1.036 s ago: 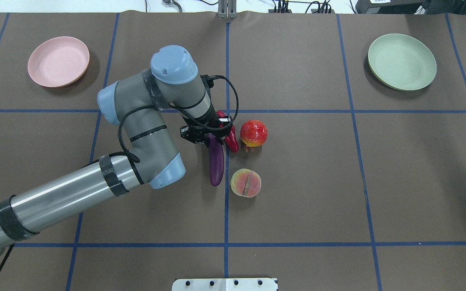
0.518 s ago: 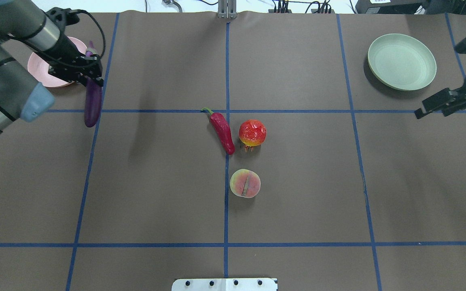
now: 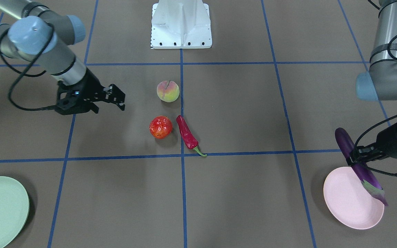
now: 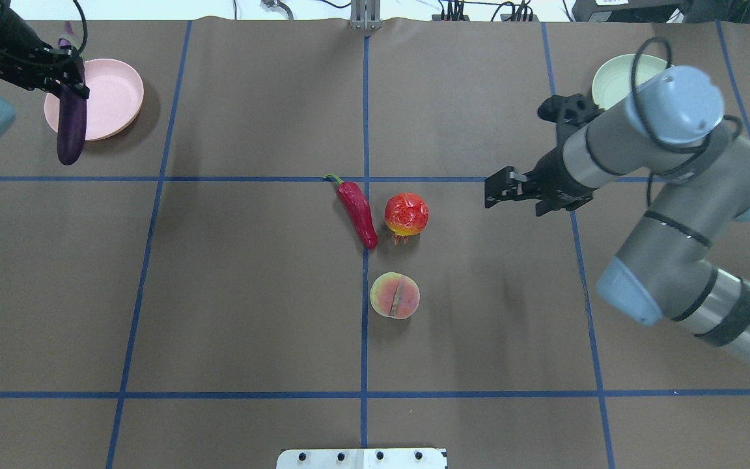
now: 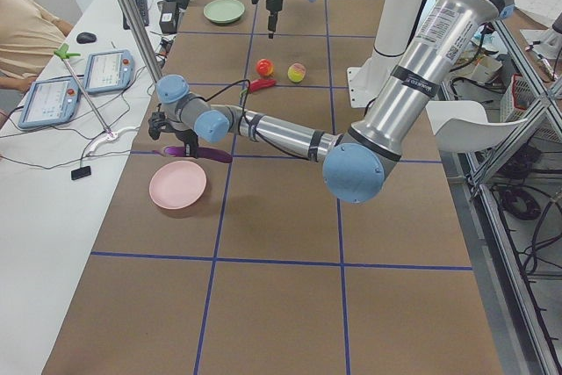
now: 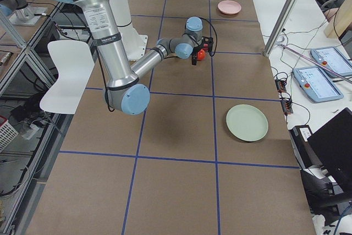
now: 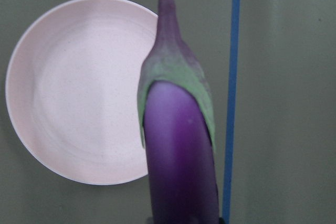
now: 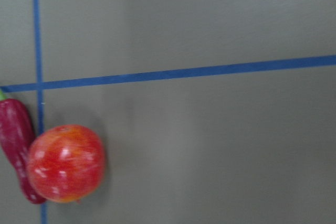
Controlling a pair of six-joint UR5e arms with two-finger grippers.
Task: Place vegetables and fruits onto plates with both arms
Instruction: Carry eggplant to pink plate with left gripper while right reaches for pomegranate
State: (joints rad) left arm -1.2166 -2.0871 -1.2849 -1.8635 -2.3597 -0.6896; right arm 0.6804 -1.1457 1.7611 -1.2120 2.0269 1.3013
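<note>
My left gripper (image 4: 56, 73) is shut on the purple eggplant (image 4: 72, 127) and holds it in the air at the pink plate (image 4: 111, 98). In the left wrist view the eggplant's calyx end (image 7: 176, 87) lies over the plate's (image 7: 79, 93) right rim. My right gripper (image 4: 499, 190) is open and empty, a little to the right of the red-orange fruit (image 4: 406, 213). The chili pepper (image 4: 359, 212) lies beside that fruit. The peach (image 4: 394, 295) sits nearer my base. My right arm partly hides the mint green plate (image 4: 616, 81).
The white base block (image 4: 362, 458) sits at the table's near edge. Blue tape lines (image 4: 365, 339) divide the brown table top. Tablets (image 6: 313, 83) and cables lie on a side bench beyond the table's far edge.
My left arm carried the eggplant from the table's middle to the pink plate at the far left. My right arm came in from the right edge toward the red-orange fruit.
</note>
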